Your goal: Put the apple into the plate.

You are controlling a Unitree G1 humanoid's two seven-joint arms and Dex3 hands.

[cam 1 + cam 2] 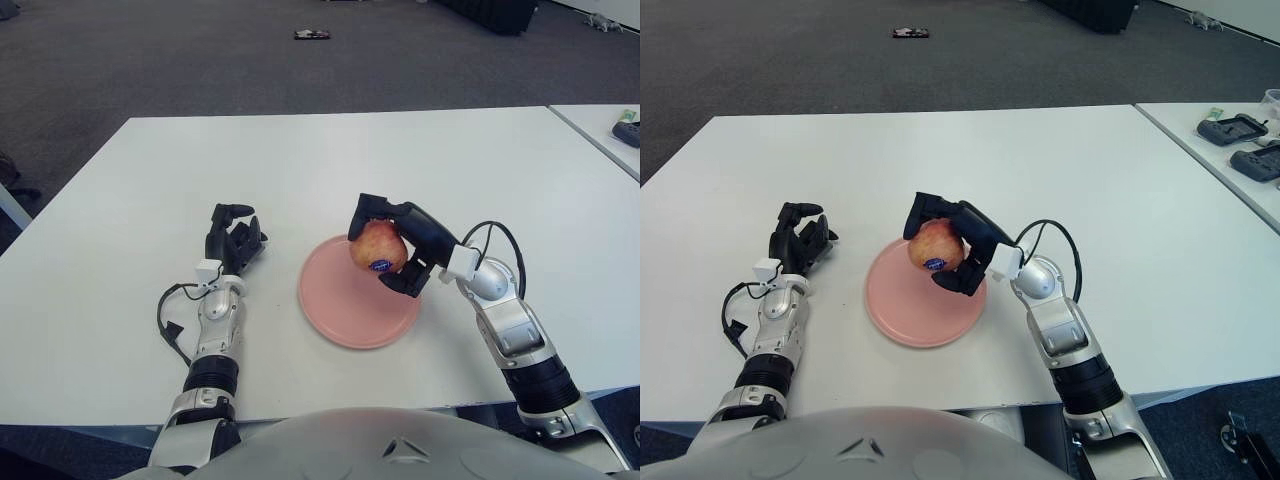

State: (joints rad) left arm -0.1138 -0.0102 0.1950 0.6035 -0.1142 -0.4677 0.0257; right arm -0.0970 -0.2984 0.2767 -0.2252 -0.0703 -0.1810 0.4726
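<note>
- Left eye view: the right hand [395, 250] reaches in from the right side of the white table [120, 330], its dark fingers [372, 204] curled round the apple [378, 247], which it holds fast.
- The apple is reddish-yellow with a small blue sticker facing the near edge (the sticker sits low on the fruit). It shows over the upper right part of the pink plate [345, 310]; whether it touches the plate cannot be told from here.
- The plate lies flat near the middle of the table, a little closer to the near edge than to the far one.
- The left hand [232, 240] shows just left of the plate, apart from it, with its fingers loosely bent and nothing in them. A black cable [170, 320] loops beside its forearm toward the near left corner.
- At the right, a second table [600, 125] stands beside the first with a narrow gap between them, and a dark device [627, 130] lies on it.
- Right eye view: the same hand [952, 250] grips the apple [936, 246] above the far half of the plate [910, 315], thumb underneath and fingers over the top (a firm, closed grasp).
- The left hand [798, 240] shows left of the plate, toward the left edge of the table.
- Two dark devices [1230, 128] show on the neighbouring table at the right.
- On the dark carpet beyond the far edge lies a small object [910, 33], too small to identify.
</note>
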